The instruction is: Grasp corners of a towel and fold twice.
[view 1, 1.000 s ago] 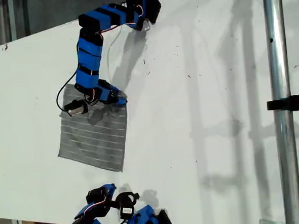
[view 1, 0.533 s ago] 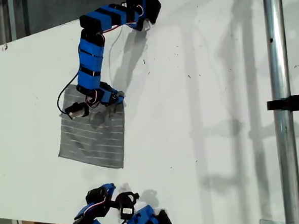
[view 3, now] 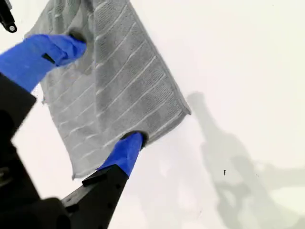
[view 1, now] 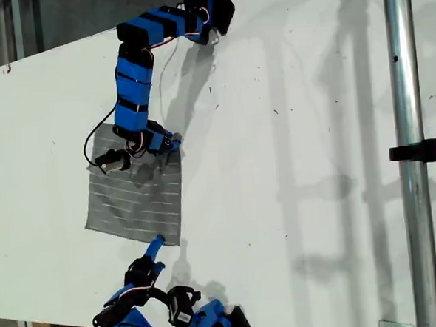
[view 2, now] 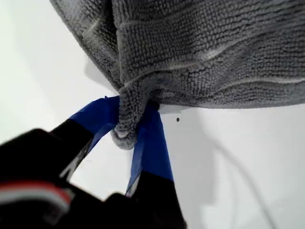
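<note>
The table (view 1: 290, 129) is white and flat, with tiny dark specks. The grey striped towel (view 1: 137, 202) lies at the exterior view's left. My first end effector (view 2: 131, 129) pinches a bunched towel corner (view 2: 125, 131). My second end effector (view 3: 95, 95) is spread wide over the towel's near edge. A shiny metal pole (view 1: 411, 152) stands at the exterior view's right.

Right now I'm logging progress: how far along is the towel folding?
Early. Done: my first end effector has pinched one corner of the towel, bunching that edge. In hand: my second end effector is open over the opposite edge, its fingertips above the cloth. Left: closing on that corner and both folds, since the towel lies unfolded.
</note>
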Robot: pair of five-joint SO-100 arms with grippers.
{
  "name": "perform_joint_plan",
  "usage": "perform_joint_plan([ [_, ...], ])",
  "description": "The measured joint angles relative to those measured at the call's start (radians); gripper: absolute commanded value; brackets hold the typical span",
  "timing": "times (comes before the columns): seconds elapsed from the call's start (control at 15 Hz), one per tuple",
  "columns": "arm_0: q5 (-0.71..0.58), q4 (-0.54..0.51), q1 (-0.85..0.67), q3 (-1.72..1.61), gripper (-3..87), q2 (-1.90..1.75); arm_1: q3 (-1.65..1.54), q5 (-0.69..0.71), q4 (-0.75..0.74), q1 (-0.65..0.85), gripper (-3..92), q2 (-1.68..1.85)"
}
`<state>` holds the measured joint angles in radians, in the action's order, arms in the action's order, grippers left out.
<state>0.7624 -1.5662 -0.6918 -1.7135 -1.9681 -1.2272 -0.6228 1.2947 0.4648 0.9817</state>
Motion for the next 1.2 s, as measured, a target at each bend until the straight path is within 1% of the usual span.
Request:
perform_joint_plan([
  [0.07,-0.025,0.011,0.000,0.008,37.6,0.018,0.000,-0.003,0.000,0.000,-0.3,0.000],
  [0.2,-0.043,0.077,0.000,-0.023,36.9,0.057,0.000,-0.005,0.002,-0.003,-0.3,0.000],
  [0.27,-0.037,0.143,-0.008,-0.058,37.2,0.091,0.000,-0.006,0.002,-0.005,-0.3,0.000],
  [0.4,-0.048,0.242,-0.035,-0.081,37.4,0.207,0.000,-0.006,0.002,-0.009,-0.3,0.002],
  [0.53,-0.055,0.318,-0.069,-0.083,37.0,0.354,-0.002,-0.011,0.002,-0.017,-0.3,0.008],
  [0.73,-0.064,0.402,-0.106,-0.081,34.2,0.540,-0.003,-0.014,0.012,-0.031,-0.3,0.020],
  [0.8,-0.064,0.410,-0.115,-0.078,32.6,0.597,-0.003,-0.014,0.014,-0.037,-0.3,0.028],
  [0.93,-0.071,0.407,-0.144,-0.060,26.7,0.655,-0.005,-0.018,0.015,-0.046,-0.3,0.054],
  [1.07,-0.083,0.397,-0.147,0.008,10.3,0.709,-0.005,-0.023,0.017,-0.054,-0.3,0.077],
  [1.13,-0.095,0.407,-0.149,0.018,-1.1,0.712,-0.005,-0.023,0.017,-0.055,-0.3,0.086],
  [1.2,-0.089,0.411,-0.149,0.023,-2.8,0.713,-0.008,-0.023,0.017,-0.057,-0.3,0.086],
])
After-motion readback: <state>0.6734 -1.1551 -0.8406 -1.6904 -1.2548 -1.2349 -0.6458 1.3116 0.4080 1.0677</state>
